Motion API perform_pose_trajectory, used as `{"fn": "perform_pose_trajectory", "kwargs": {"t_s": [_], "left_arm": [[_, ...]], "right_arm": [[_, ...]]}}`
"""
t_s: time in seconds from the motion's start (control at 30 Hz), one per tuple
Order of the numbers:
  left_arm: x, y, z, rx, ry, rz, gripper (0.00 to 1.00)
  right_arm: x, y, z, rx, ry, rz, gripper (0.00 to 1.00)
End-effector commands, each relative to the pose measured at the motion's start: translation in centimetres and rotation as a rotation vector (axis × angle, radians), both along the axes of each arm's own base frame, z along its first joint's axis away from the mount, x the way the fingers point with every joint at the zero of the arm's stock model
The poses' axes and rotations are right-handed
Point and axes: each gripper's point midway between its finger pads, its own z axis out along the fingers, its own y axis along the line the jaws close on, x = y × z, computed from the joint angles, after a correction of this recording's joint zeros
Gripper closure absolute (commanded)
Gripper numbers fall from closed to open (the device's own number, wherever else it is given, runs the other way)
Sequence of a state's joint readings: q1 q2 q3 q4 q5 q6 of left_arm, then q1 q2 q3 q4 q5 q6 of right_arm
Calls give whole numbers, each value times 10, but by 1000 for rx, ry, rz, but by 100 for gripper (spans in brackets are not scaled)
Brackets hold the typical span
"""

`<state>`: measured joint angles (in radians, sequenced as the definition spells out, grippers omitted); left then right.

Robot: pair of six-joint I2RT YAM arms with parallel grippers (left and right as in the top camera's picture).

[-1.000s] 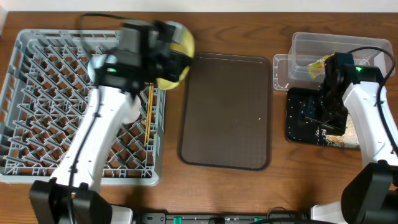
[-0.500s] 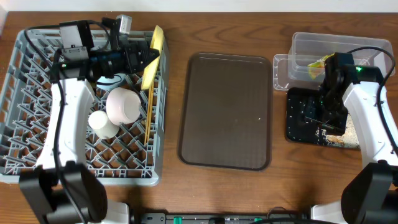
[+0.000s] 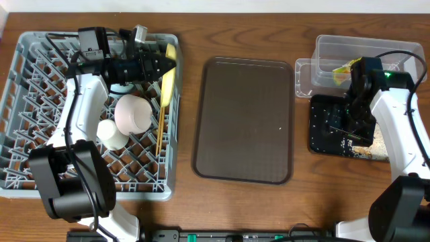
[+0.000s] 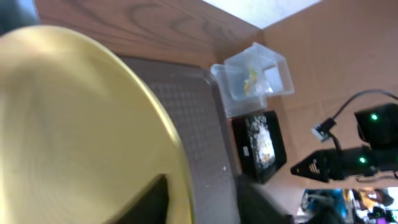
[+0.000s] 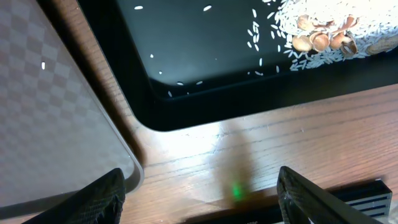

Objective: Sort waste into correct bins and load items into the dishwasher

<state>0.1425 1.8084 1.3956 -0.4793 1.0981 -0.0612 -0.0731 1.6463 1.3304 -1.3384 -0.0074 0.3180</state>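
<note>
My left gripper [image 3: 163, 66] is opening to let go of the round yellow plate [image 3: 168, 79], which stands on edge in the right side of the grey rack [image 3: 40, 141]. The plate fills the left half of the left wrist view [image 4: 74, 124], with my fingers [image 4: 199, 205] on either side of its rim. A white bowl [image 3: 132, 113], a small white cup [image 3: 111, 133] and chopsticks [image 3: 160, 131] lie in the rack. My right gripper [image 3: 356, 128] is open and empty [image 5: 208, 199] over the black tray [image 3: 326, 131], which holds rice [image 5: 323, 31]. The clear tub [image 3: 376, 50] holds the wrapper [image 3: 342, 70].
The brown serving tray [image 3: 245, 121] lies between the rack and the bins, and its corner shows in the right wrist view [image 5: 50, 106]. Nut shells [image 5: 323, 38] lie among the rice. A clear lid [image 3: 302, 77] rests beside the tub.
My left arm swung the yellow plate from near the serving tray's corner back over the rack and turned it on edge. The right arm has not moved.
</note>
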Motion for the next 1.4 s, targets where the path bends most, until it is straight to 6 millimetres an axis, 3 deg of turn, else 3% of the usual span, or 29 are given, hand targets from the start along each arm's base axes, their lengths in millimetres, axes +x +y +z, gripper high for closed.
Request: {"fn": "perform_pose_trajectory", "kwargs": {"t_s": [0.0,0.23,0.33,0.4,0.47,0.53,0.63,0.77,0.93,1.0,1.17,1.37], "left_arm": [[2,6,-2,27,2,29,43],[9,45,3,248,-34,204,29],[8,68,26,354,-95,306,24],[4,79,43,410,-136,363,22],[-3,88,60,471,-170,422,20],[-12,96,69,543,-173,478,20],[-30,105,64,658,-113,530,19],[-64,108,33,807,59,512,19],[-126,101,-2,875,340,404,19],[-142,102,-9,892,401,378,20],[-163,100,-15,897,422,364,20],[-176,90,-2,873,201,408,20]], "right_arm": [[2,-2,8,-1,-33,7,24],[4,-2,8,0,-40,37,23],[7,-2,8,2,-54,88,20],[13,-1,8,4,-78,90,12],[25,2,8,21,-128,90,3],[41,5,9,39,-195,91,1],[72,12,15,79,-325,105,1],[98,16,24,90,-443,174,1],[80,9,17,51,-362,183,1],[72,0,15,7,-321,134,1],[53,0,20,4,-279,117,1],[40,10,45,10,-428,140,1]]}}
